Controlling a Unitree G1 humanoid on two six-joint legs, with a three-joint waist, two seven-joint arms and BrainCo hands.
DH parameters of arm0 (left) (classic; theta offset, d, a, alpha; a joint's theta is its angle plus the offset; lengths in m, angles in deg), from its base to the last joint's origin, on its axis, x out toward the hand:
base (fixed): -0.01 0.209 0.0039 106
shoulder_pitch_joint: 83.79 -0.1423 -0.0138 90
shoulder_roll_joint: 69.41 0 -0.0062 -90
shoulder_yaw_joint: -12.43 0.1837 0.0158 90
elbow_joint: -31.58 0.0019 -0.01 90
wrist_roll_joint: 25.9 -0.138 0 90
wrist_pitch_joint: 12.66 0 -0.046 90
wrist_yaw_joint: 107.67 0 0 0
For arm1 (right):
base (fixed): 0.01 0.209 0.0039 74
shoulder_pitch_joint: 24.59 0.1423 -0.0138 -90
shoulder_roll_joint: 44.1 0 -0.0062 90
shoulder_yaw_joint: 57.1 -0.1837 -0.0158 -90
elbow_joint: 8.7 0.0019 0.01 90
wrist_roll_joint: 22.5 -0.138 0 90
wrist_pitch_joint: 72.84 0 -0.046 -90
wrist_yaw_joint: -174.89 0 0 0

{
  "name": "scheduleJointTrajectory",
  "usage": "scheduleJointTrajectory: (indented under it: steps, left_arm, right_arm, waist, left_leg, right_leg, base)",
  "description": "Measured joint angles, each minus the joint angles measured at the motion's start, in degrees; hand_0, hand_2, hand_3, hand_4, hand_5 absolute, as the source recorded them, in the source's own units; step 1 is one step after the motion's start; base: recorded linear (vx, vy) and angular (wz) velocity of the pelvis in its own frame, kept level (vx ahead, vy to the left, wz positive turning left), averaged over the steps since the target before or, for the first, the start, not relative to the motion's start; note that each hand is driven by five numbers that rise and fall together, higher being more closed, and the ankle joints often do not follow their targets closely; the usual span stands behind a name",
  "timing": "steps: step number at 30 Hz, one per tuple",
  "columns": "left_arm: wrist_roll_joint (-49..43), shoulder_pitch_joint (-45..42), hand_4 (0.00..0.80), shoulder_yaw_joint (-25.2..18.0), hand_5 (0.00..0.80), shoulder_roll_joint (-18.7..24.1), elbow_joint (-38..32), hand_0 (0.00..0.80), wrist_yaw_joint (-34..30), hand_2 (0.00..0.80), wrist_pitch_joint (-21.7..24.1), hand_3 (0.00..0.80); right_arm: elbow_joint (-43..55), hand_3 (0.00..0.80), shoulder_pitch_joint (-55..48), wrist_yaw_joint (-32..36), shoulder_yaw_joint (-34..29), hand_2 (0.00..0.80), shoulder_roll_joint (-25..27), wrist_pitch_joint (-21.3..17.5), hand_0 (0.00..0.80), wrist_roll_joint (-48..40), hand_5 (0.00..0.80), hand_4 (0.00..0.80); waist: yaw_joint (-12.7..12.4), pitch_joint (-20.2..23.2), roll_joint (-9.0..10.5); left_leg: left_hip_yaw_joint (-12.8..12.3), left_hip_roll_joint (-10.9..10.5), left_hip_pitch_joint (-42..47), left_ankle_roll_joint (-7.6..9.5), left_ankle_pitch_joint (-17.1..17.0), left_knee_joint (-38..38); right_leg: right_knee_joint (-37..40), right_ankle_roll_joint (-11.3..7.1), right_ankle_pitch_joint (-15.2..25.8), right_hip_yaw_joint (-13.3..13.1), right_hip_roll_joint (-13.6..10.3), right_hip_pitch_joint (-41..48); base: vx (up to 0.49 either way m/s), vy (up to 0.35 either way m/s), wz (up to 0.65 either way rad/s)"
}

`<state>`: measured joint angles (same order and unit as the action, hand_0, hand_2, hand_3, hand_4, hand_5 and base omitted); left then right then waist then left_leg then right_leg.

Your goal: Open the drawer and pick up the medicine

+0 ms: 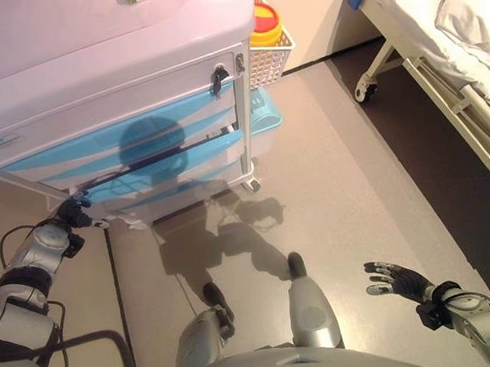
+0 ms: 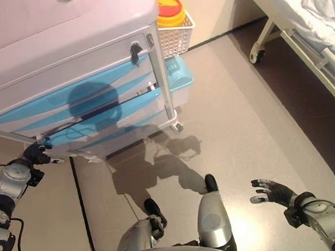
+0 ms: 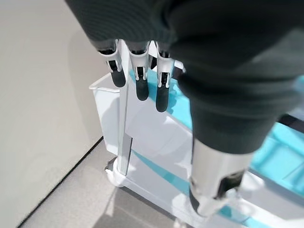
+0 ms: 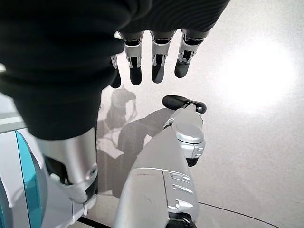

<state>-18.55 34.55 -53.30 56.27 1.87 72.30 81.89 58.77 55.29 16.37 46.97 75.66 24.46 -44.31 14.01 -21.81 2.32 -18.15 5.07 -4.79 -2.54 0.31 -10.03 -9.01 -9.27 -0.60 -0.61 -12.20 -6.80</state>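
A white medical cart [image 1: 141,82] with several blue-fronted drawers stands at the upper left. A dark gap runs above the lower blue drawer [image 1: 170,167]. No medicine shows in any view. My left hand [image 1: 70,214] is at the cart's lower left corner; in the left wrist view its fingers [image 3: 137,80] are straight, with their tips by the left end of the lower blue drawer, holding nothing. My right hand [image 1: 398,279] hovers open and empty over the floor at the lower right, far from the cart; its fingers [image 4: 156,61] are spread.
A white wire basket [image 1: 270,63] with a yellow container [image 1: 265,24] hangs on the cart's right side, above a blue bin [image 1: 263,117]. The cart stands on castors [image 1: 253,185]. A hospital bed [image 1: 452,66] with white bedding runs along the right.
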Motion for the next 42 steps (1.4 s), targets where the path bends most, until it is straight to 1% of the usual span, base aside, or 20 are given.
scheduleJointTrajectory:
  steps: [4, 6, 9, 11, 13, 16, 19, 21, 24, 27, 31, 34, 37, 39, 42]
  left_arm:
    - [0.66, 0.88, 0.000, -0.08, 0.000, 0.00, 0.11, 0.000, 1.24, 0.000, 1.41, 0.000]
    - [2.65, 0.95, 0.000, -0.56, 0.000, 0.00, 0.11, 0.000, 1.18, 0.000, 2.47, 0.000]
    - [5.26, 0.97, 0.000, -1.87, 0.000, 0.00, -0.61, 0.000, -0.58, 0.000, 3.83, 0.000]
    - [6.80, 0.88, 0.000, -2.21, 0.000, 0.04, -2.11, 0.000, -3.23, 0.000, 4.59, 0.000]
    - [7.43, 0.61, 0.000, -2.23, 0.000, 0.69, -5.38, 0.000, -5.05, 0.000, 4.85, 0.000]
    - [9.08, -1.06, 0.000, -2.04, 0.000, 0.90, -13.33, 0.000, -8.85, 0.000, 5.91, 0.000]
    - [11.16, -1.95, 0.000, -1.88, 0.000, 0.91, -21.90, 0.000, -13.08, 0.000, 8.21, 0.000]
    - [11.98, -1.97, 0.000, -1.27, 0.000, 0.92, -26.26, 0.000, -15.29, 0.000, 8.69, 0.000]
    - [13.24, -1.98, 0.000, -0.96, 0.000, 0.93, -30.59, 0.000, -18.47, 0.000, 8.99, 0.000]
    - [13.40, -1.91, 0.000, -0.27, 0.000, 1.18, -32.42, 0.000, -19.44, 0.000, 7.79, 0.000]
    - [11.96, -1.79, 0.000, 2.62, 0.000, 3.23, -31.96, 0.000, -19.26, 0.000, 5.14, 0.000]
    - [9.45, -1.54, 0.000, 2.97, 0.000, 3.40, -28.95, 0.000, -18.68, 0.000, 2.41, 0.000]
    - [5.99, 0.51, 0.000, 3.79, 0.000, 3.36, -22.81, 0.000, -16.54, 0.000, 0.37, 0.000]
    - [5.08, 3.28, 0.000, 5.13, 0.000, 3.31, -16.45, 0.000, -15.60, 0.000, -0.23, 0.000]
    - [3.73, 7.31, 0.000, 5.22, 0.000, 3.32, -9.50, 0.000, -14.74, 0.000, -0.92, 0.000]
  right_arm:
    - [-0.89, 0.000, 0.21, -1.34, 0.41, 0.000, -1.06, -1.15, 0.000, 0.00, 0.000, 0.000]
    - [-1.13, 0.000, 0.57, -1.60, 0.43, 0.000, -2.33, -1.53, 0.000, -0.01, 0.000, 0.000]
    - [-1.12, 0.000, 0.63, -1.80, 0.45, 0.000, -3.47, -2.23, 0.000, -0.01, 0.000, 0.000]
    - [-1.10, 0.000, 0.46, -2.27, 0.44, 0.000, -3.91, -2.29, 0.000, 0.00, 0.000, 0.000]
    - [-0.87, 0.000, 0.49, -2.39, 0.41, 0.000, -4.04, -2.30, 0.000, 0.00, 0.000, 0.000]
    - [-0.70, 0.000, 0.36, -2.39, 0.30, 0.000, -4.37, -2.37, 0.000, 0.00, 0.000, 0.000]
    - [0.20, 0.000, 0.32, -2.19, 0.00, 0.000, -4.38, -2.71, 0.000, 0.02, 0.000, 0.000]
    - [0.31, 0.000, 0.33, -2.19, -0.17, 0.000, -4.41, -2.84, 0.000, 0.03, 0.000, 0.000]
    - [0.32, 0.000, 0.18, -2.12, -0.36, 0.000, -4.41, -3.10, 0.000, 0.03, 0.000, 0.000]
    - [0.51, 0.000, 0.19, -2.06, -0.36, 0.000, -4.39, -3.26, 0.000, 0.00, 0.000, 0.000]
    - [0.74, 0.000, 0.20, -1.79, -0.36, 0.000, -4.35, -3.24, 0.000, -0.01, 0.000, 0.000]
    - [0.70, 0.000, 0.18, -1.26, -0.35, 0.000, -4.33, -3.24, 0.000, -0.01, 0.000, 0.000]
    - [0.71, 0.000, 0.27, -1.19, -0.35, 0.000, -4.28, -3.21, 0.000, -0.01, 0.000, 0.000]
    - [0.58, 0.000, 0.36, -1.05, -0.32, 0.000, -4.21, -3.22, 0.000, -0.02, 0.000, 0.000]
    - [0.38, 0.000, 0.36, -1.05, -0.22, 0.000, -4.06, -3.23, 0.000, -0.02, 0.000, 0.000]
  waist:
    - [-0.11, -0.27, 0.31]
    - [-0.23, -0.63, 0.96]
    - [-0.87, -1.16, 1.47]
    - [-1.35, -1.31, 1.45]
    - [-1.77, -1.38, 1.40]
    - [-2.52, -1.63, 1.39]
    - [-2.82, -3.31, 1.35]
    - [-2.78, -4.22, 1.22]
    - [-2.69, -4.48, 1.01]
    - [-2.76, -4.48, 1.00]
    - [-2.74, -4.48, 0.99]
    - [-2.50, -4.46, 0.95]
    - [-1.94, -4.45, 0.93]
    - [-1.43, -4.45, 0.93]
    - [-0.95, -4.45, 0.92]
  left_leg:
    - [0.35, 0.29, -1.64, -0.01, 0.34, -1.45]
    - [0.35, 0.63, -1.65, -0.09, 0.66, -2.11]
    - [0.52, 1.04, -1.96, -0.18, 0.90, -2.87]
    - [0.68, 1.05, -2.23, -0.16, 0.92, -3.06]
    - [0.88, 1.12, -3.34, -0.07, 0.98, -3.66]
    - [0.96, 1.05, -3.77, 0.01, 1.00, -3.86]
    - [1.20, 1.05, -3.92, 0.02, 1.00, -4.08]
    - [1.46, 1.05, -3.99, 0.03, 1.01, -4.20]
    - [1.46, 1.07, -4.01, 0.18, 0.91, -4.15]
    - [1.47, 1.07, -3.97, 0.33, 0.82, -4.10]
    - [1.49, 1.05, -3.83, 0.36, 0.80, -4.14]
    - [1.47, 1.04, -3.43, 0.33, 0.82, -4.14]
    - [1.51, 1.03, -3.41, 0.33, 0.82, -4.29]
    - [1.51, 1.04, -3.43, 0.29, 0.87, -4.60]
    - [1.29, 1.04, -3.47, 0.10, 1.01, -4.80]
  right_leg:
    - [-0.41, 0.15, 0.13, 0.06, 0.16, -1.07]
    - [-0.57, 0.16, 0.14, 0.01, 0.38, -0.90]
    - [-0.76, 0.28, 0.19, -0.02, 0.67, -1.00]
    - [-0.81, 0.29, 0.19, 0.01, 0.66, -1.13]
    - [-1.06, 0.29, 0.19, 0.07, 0.65, -1.98]
    - [-1.03, 0.36, 0.27, 0.12, 0.57, -2.21]
    - [-1.13, 0.37, 0.27, 0.32, 0.56, -2.14]
    - [-1.14, 0.38, 0.28, 0.66, 0.53, -1.97]
    - [-1.02, 0.40, 0.29, 0.76, 0.54, -1.95]
    - [-0.90, 0.40, 0.29, 0.85, 0.54, -1.82]
    - [-0.94, 0.40, 0.29, 0.87, 0.51, -1.65]
    - [-0.97, 0.40, 0.29, 0.85, 0.48, -1.32]
    - [-1.24, 0.42, 0.31, 0.85, 0.45, -1.32]
    - [-1.52, 0.42, 0.30, 0.77, 0.39, -1.36]
    - [-2.08, 0.42, 0.30, 0.30, 0.37, -1.77]
  base:
    - [-0.031, -0.022, 0.01]
    - [0.000, 0.000, 0.00]
    - [0.000, 0.000, 0.00]
    - [-0.008, -0.001, 0.02]
    - [-0.010, 0.011, 0.05]
    - [0.000, 0.000, 0.00]
    - [-0.005, 0.008, 0.03]
    - [-0.007, 0.012, 0.05]
    - [0.000, 0.000, 0.00]
    - [0.000, 0.000, 0.00]
    - [0.017, 0.004, 0.00]
    - [0.012, 0.003, 0.00]
    - [0.000, 0.000, 0.00]
    - [0.000, 0.000, 0.00]
    - [0.022, 0.013, -0.03]
